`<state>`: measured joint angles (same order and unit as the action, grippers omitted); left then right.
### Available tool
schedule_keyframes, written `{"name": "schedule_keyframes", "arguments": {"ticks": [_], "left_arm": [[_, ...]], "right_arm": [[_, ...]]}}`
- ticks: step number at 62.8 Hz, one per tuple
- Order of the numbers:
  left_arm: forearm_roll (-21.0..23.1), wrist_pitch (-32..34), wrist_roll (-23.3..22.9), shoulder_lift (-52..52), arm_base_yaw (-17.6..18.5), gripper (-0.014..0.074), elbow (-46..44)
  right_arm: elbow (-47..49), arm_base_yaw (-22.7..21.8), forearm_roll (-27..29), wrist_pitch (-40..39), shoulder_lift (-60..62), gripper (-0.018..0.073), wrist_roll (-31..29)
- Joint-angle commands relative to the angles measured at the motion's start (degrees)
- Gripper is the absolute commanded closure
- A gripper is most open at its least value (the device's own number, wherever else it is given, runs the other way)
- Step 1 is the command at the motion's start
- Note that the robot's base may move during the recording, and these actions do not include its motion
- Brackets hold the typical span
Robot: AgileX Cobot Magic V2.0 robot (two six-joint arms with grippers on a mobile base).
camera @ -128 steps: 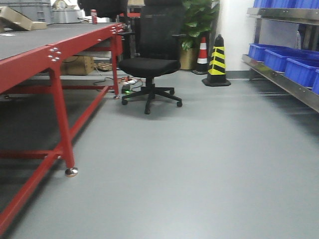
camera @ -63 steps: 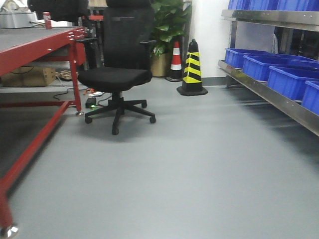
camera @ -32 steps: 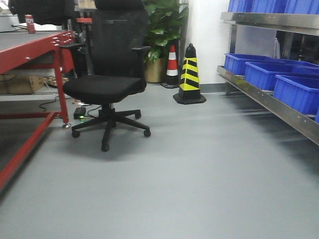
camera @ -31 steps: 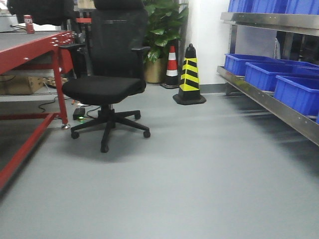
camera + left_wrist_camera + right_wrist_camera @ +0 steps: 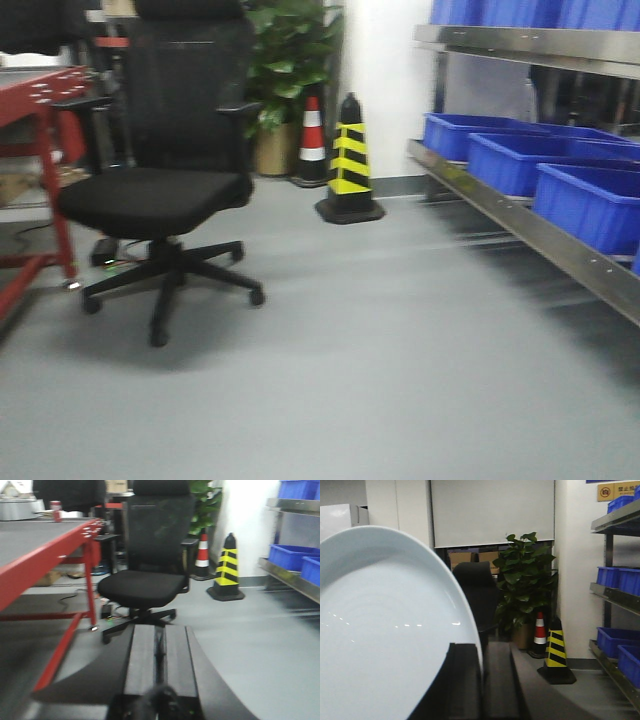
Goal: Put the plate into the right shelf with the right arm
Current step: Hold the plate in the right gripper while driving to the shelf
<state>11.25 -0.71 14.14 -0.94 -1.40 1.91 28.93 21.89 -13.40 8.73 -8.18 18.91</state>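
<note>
Right wrist view: plate [image 5: 380, 630] fills the left half, held on edge, its left and bottom cut off by the frame. The rim near the right gripper [image 5: 481, 652] reads clearly. That rim sits between the two dark fingers [image 5: 465, 680], jaws clamped onto it. The plate blocks most of that side. Past it, the right shelf [image 5: 615, 597] is at the frame's right edge, well apart from the plate, showing only rail ends and blue bins [image 5: 620, 580]. Front view is motion-blurred: lower rail runs off right, upper rail too, bins partly out of frame. Ahead of the shelf is grey floor [image 5: 400, 380] — office chair [image 5: 160, 190] to the left, striped cone [image 5: 349, 160], red-white cone [image 5: 311, 140] and plant [image 5: 285, 50] by the back wall. Left wrist view is soft: left gripper [image 5: 160, 628] low centre, pads together with a hairline gap, nothing held, base a blur. Red table [image 5: 45, 555] on the left, cut off.
</note>
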Motion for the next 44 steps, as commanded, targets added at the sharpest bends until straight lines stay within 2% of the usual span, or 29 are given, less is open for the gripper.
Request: {"name": "schedule_keyframes", "arguments": {"ticks": [1,44], "left_arm": [[0.12,4.95,-0.14,-0.65,0.36,0.0643,0.45],[0.12,4.95,-0.14,-0.65,0.36,0.0643,0.45]], "right_arm": [[1.64,-0.24,-0.67,-5.31,-1.01,0.0505,-0.37],[1.64,-0.25,-0.67,-5.32,-1.01,0.0505,-0.37]]}}
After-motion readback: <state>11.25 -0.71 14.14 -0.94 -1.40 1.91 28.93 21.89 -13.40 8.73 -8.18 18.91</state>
